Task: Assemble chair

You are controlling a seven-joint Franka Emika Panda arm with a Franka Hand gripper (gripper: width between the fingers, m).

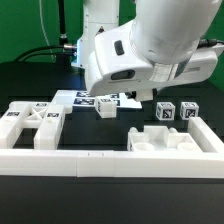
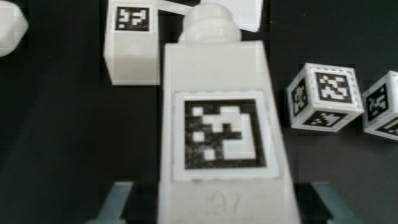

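Note:
A long white chair leg [image 2: 222, 120] with a big square tag runs straight out from between my fingers. My gripper [image 2: 224, 206] is shut on its near end, one finger [image 2: 121, 200] on each side. The leg's rounded tip comes close to another tagged white piece [image 2: 135, 45]. In the exterior view the arm hides the fingers, and only a small white block end [image 1: 105, 112] shows under the wrist, just above the table. A notched frame piece [image 1: 35, 125] lies at that view's left and a blocky piece [image 1: 165, 141] at its right.
Two small tagged cubes [image 1: 165, 112] [image 1: 188, 112] stand at the exterior view's right, and they also show beside the leg as cubes [image 2: 329, 95] in the wrist view. The marker board [image 1: 85, 98] lies behind the arm. A long low white rail [image 1: 110, 162] borders the front.

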